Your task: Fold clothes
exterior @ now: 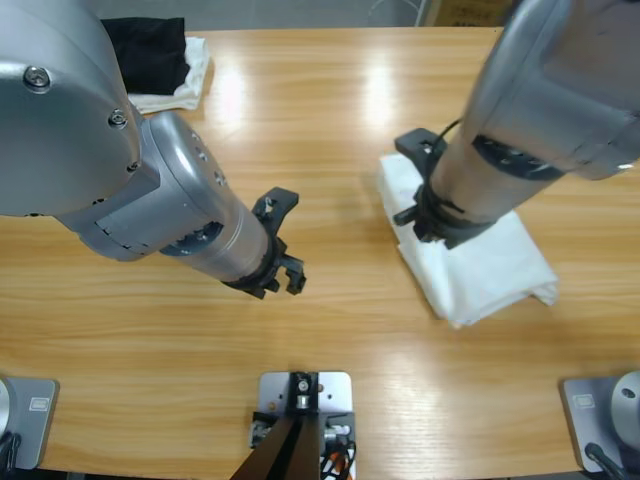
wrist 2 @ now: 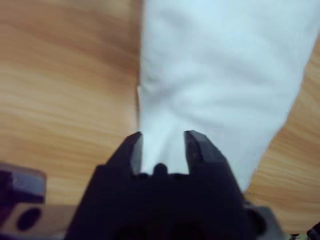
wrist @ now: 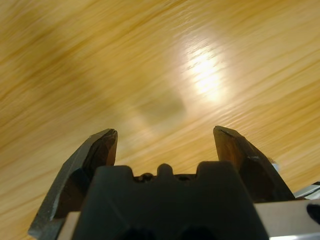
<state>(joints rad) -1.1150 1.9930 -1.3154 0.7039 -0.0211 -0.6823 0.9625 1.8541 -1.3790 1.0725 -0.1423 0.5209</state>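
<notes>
The clothes [exterior: 490,270] lie as a folded white bundle on the right half of the wooden table [exterior: 330,110]. In the right wrist view the white cloth [wrist 2: 220,65] fills the upper right. My right gripper [wrist 2: 162,145] is open above it, holding nothing. From above, the right gripper [exterior: 415,185] sits at the bundle's upper left end, mostly hidden under its arm. My left gripper [exterior: 295,240] hangs open over bare wood left of centre, well apart from the cloth. The left wrist view shows my left gripper [wrist: 165,137] with only wood between its jaws.
A black folded garment [exterior: 150,45] rests on a white cloth [exterior: 192,85] at the table's back left corner. Bare wood runs between the two arms and along the front edge.
</notes>
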